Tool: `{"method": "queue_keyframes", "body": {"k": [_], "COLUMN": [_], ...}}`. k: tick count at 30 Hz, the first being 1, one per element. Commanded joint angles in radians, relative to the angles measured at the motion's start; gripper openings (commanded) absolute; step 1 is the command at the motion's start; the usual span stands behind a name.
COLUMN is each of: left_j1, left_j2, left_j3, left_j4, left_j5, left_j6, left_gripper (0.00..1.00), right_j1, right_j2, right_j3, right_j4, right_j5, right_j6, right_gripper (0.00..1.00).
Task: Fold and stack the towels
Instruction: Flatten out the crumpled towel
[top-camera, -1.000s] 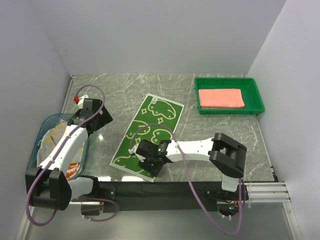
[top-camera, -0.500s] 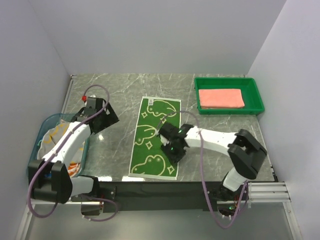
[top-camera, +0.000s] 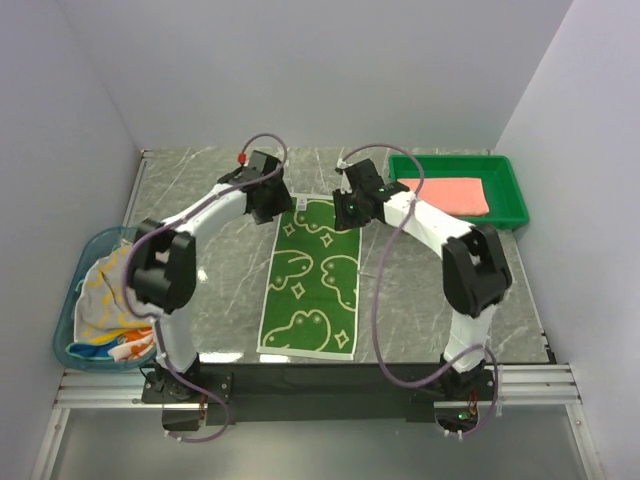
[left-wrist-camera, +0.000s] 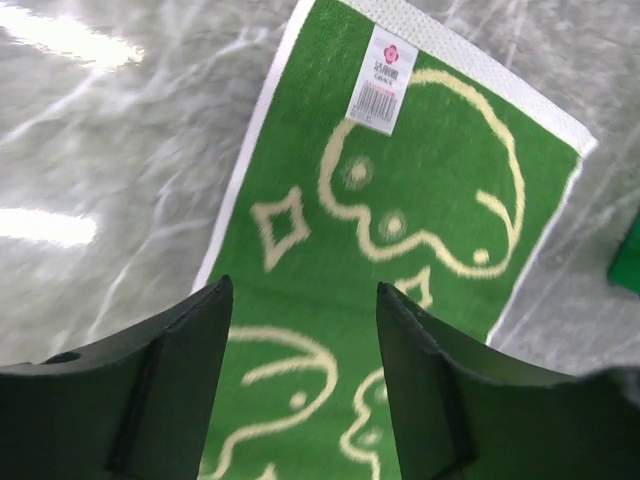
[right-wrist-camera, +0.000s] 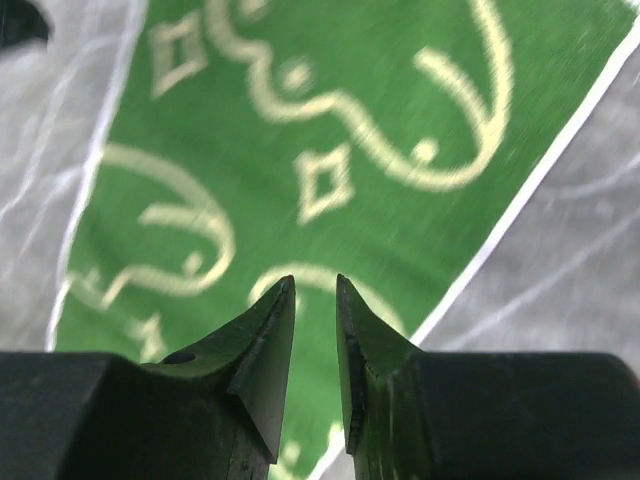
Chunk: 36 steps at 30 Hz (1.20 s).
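Green frog towel (top-camera: 310, 275) lies flat on the bench (top-camera: 200, 290) for folding; my left jaws hover open at 1 far corner, right jaws barely apart, empty, at the other.

Grey marble-patterned table (top-camera: 200, 290): one green frog-pattern towel (top-camera: 315, 285) spread flat, centre; one green plastic tray (top-camera: 470, 159), far right corner; one blue basket (top-camera: 62, 330), near left edge.

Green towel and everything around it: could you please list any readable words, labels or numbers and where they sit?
White tag on the green towel: pink flower emblem above red print, too small to read.
Cloths in the blue basket: coloured marks, too small to read.
No other text shows.
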Motion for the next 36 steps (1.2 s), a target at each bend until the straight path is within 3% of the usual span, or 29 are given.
{"method": "queue_keyframes", "body": {"k": [1,6,12,22,26,29,32,36], "left_j1": [-0.007,-0.021,-0.046,-0.055,-0.055,-0.055,-0.055,-0.041], "left_j2": [0.103,0.215,0.258,0.022,-0.081,-0.136,-0.194,-0.193], "left_j3": [0.113,0.178,0.111,-0.361,-0.388,-0.304,-0.245,-0.071], "left_j4": [0.013,0.024,0.038,0.133,0.102,0.013,-0.025,-0.145], "left_j5": [0.004,-0.002,-0.037,-0.097,-0.116,-0.169,-0.201,-0.251], "left_j6": [-0.050,-0.064,-0.133,-0.356,-0.313,-0.215,-0.135,0.038], "left_gripper": [0.64,0.61,0.60,0.59,0.68,0.84,0.93,0.98], "right_j1": [-0.028,-0.032,-0.032,0.011,0.011,0.006,-0.009,-0.046], "right_j2": [0.091,0.213,0.260,0.168,0.089,0.041,0.042,0.108], "right_j3": [0.089,0.139,0.108,-0.112,-0.140,-0.053,0.022,0.180], "right_j4": [0.044,0.067,0.102,0.174,0.165,0.107,0.052,0.009], "right_j5": [-0.002,0.024,-0.003,-0.046,-0.042,0.019,0.064,0.076], "right_j6": [0.010,0.016,0.037,0.040,0.019,-0.038,-0.108,-0.194], "right_gripper": [0.31,0.31,0.31,0.31,0.31,0.36,0.46,0.51]}}
